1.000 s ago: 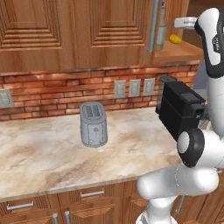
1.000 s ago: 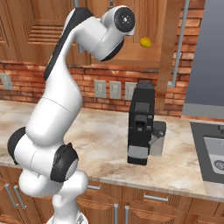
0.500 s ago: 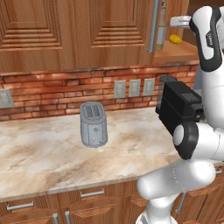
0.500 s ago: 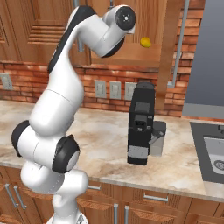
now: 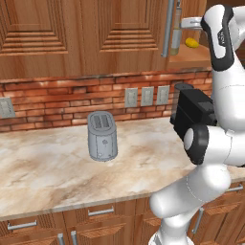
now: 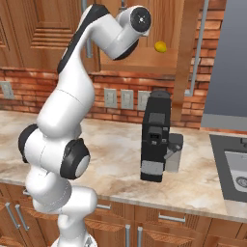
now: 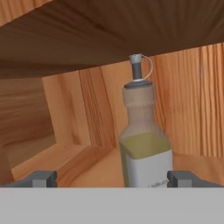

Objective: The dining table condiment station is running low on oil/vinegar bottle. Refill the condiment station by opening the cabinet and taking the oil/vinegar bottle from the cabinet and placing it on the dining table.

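1. Reaching into the open cabinet (image 5: 86,33), the gripper (image 7: 109,177) has its jaws spread wide and holds nothing; its two dark fingertips (image 7: 41,178) stand at the bottom of the hand view, one on either side of the oil/vinegar bottle (image 7: 142,140).
2. The bottle stands upright on the cabinet's wooden shelf, closer to the right tip than to the left, so the grip looks off-centre. Shifting the hand a little toward the right before closing would, in my judgement, let both pads meet the glass together and keep the bottle from being shoved sideways.
3. I cannot tell whether the tips have come level with the bottle's body or are short of it. Going in a bit deeper before closing seems wise, so that the pads take the wide lower body and not the narrow neck or the grey pourer top.
4. Closing slowly should help, since smooth glass will likely slip or tip under a one-sided push.
5. From the left base view the bottle (image 5: 175,36) stands at the open edge of the shelf just beside the long silver handle (image 5: 167,28), with a small yellow thing (image 5: 191,43) farther in; lifting only slightly and drawing straight back out should clear the underside of the board above.
6. Below, the marbled counter (image 5: 57,172) carries a grey toaster (image 5: 102,136) and a black coffee machine (image 6: 155,137); the retreat should stay above both.
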Available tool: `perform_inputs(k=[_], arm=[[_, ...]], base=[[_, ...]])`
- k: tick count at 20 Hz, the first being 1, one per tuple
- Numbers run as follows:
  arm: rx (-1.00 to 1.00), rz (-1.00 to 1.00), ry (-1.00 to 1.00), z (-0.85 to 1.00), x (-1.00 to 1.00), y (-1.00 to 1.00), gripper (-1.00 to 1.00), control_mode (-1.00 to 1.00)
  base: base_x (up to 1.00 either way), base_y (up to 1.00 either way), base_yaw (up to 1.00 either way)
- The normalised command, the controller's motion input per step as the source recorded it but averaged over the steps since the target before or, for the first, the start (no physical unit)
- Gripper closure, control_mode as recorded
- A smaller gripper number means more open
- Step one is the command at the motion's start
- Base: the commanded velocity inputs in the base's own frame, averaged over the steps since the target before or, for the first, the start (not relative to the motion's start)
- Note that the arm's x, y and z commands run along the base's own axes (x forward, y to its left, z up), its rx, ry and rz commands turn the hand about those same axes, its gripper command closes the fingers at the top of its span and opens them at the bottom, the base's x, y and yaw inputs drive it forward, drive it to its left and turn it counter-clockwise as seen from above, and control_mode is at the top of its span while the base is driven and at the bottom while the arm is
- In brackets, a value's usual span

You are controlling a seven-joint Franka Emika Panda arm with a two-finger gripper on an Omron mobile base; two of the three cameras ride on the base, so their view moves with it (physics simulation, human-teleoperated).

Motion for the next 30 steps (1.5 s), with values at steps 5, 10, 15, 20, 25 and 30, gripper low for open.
perform_inputs(k=[5,10,15,20,25,30], arm=[[0.0,0.04,0.0,0.0,0.26,-0.05,-1.0,-1.0],[0.0,0.05,0.0,0.02,0.24,-0.05,-1.0,-1.0],[0.0,0.05,0.0,0.05,0.18,-0.01,-1.0,-1.0],[0.0,0.04,0.0,0.07,0.16,0.0,-1.0,-1.0],[0.0,0.04,0.0,0.04,0.16,0.0,-1.0,-1.0],[0.0,0.03,0.0,0.0,0.17,0.0,-1.0,-1.0]], base=[[0.0,0.0,0.0],[0.0,0.0,0.0],[0.0,0.0,0.0],[0.0,0.0,0.0],[0.0,0.0,0.0],[0.0,0.0,0.0]])
